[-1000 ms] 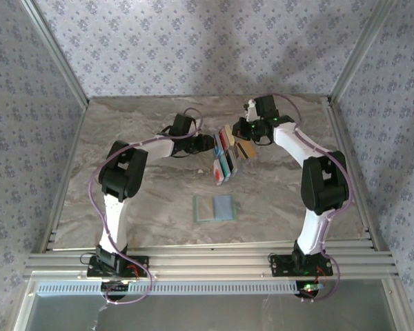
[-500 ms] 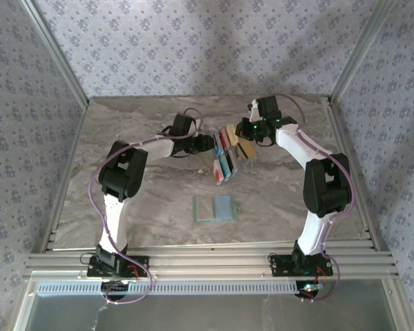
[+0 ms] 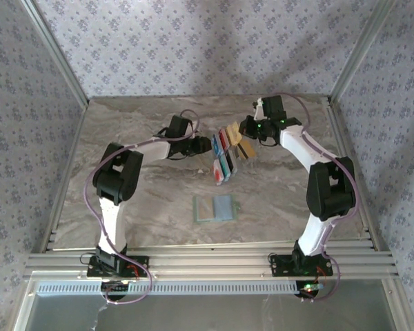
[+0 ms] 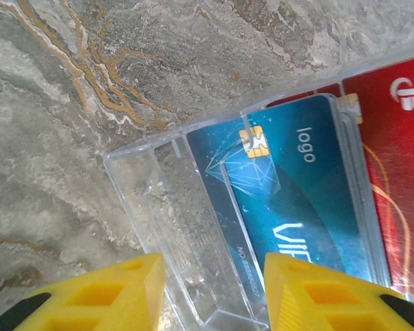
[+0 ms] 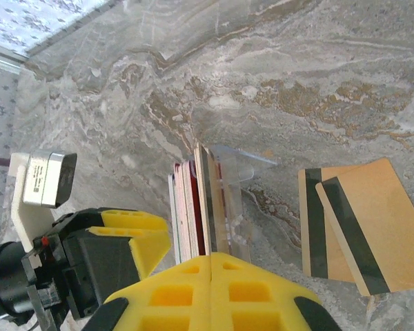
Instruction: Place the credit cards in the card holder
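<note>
A clear plastic rack (image 3: 224,153) stands mid-table with several credit cards upright in it. A blue card (image 4: 290,186) and a red card (image 4: 393,172) show through its walls. My left gripper (image 4: 214,265) comes in from the left, part open over the rack's (image 4: 186,227) empty end slot, one yellow finger on each side. My right gripper (image 5: 210,258) is shut, its tips meeting in the air beside the rack (image 5: 238,186). The pale green card holder (image 3: 205,209) lies flat nearer the arm bases, away from both grippers.
Two tan cards (image 5: 359,227) with black stripes lie flat on the marble table just right of the rack, also seen from above as tan cards (image 3: 245,149). A pale blue flat piece (image 3: 224,206) lies against the holder's right side. Patterned walls and metal rails (image 3: 207,261) bound the table.
The right arm has moved slightly right, away from the rack, gripper still shut. The left arm's elbow shifted a little left. Rack and cards look unmoved.
</note>
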Available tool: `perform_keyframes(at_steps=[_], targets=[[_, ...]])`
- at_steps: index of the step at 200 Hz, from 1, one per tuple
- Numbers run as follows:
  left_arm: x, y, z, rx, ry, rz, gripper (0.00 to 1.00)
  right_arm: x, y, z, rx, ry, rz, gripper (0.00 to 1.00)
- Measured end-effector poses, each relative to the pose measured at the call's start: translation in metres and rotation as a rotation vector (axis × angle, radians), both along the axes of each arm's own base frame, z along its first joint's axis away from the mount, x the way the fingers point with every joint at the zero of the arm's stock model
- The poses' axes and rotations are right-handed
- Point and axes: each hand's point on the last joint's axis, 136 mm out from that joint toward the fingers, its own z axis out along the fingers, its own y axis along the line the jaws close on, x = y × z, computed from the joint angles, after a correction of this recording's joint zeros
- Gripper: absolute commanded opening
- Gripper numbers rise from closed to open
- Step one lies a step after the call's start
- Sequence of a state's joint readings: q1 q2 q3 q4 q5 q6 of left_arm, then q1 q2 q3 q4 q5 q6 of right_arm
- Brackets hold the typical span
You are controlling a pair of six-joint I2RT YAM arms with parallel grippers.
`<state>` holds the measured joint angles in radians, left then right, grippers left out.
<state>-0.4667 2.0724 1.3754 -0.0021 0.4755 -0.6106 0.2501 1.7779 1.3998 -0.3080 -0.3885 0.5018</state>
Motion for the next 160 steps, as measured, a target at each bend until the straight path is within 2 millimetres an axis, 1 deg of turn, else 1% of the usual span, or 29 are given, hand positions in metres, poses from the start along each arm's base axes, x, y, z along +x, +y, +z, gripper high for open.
perform_keyframes(at_steps=[28, 72, 103, 131, 160], targets=[[0.000, 0.001, 0.010, -0.009, -0.018, 0.003, 0.42, -0.003, -0.001, 0.009, 0.009, -0.018, -0.005, 0.00], [-0.006, 0.007, 0.009, -0.005, -0.010, 0.007, 0.42, -0.010, -0.005, 0.019, 0.007, -0.043, -0.019, 0.00], [-0.011, 0.010, 0.017, -0.006, -0.019, 0.010, 0.42, -0.015, -0.005, 0.031, 0.004, -0.072, -0.023, 0.00], [-0.014, 0.013, 0.022, -0.006, -0.030, 0.015, 0.42, -0.023, -0.001, 0.042, 0.003, -0.096, -0.016, 0.00], [-0.027, 0.021, 0.019, 0.007, -0.017, 0.020, 0.42, -0.036, 0.004, 0.045, -0.004, -0.107, -0.007, 0.00]])
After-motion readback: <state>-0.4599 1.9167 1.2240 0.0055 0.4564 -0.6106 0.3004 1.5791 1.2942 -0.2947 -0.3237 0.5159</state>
